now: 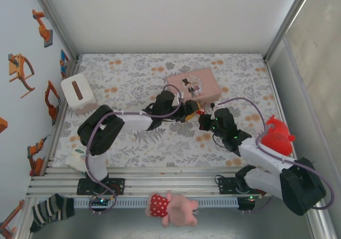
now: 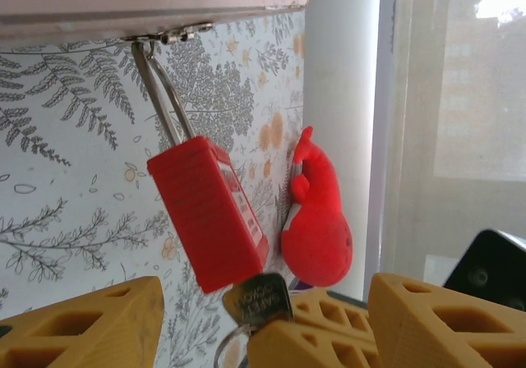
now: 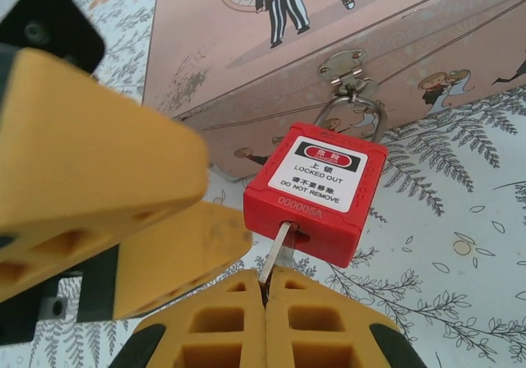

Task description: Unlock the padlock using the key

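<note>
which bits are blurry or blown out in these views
right wrist: padlock label sharp, big yellow finger at left out of focus; left wrist: window at right washed out, whitest at the top corner, padlock crisp; top external: even light, soft detail.

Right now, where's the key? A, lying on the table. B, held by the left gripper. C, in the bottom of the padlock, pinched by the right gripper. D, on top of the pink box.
C: the key runs from the underside of the padlock down into the shut right gripper.
</note>
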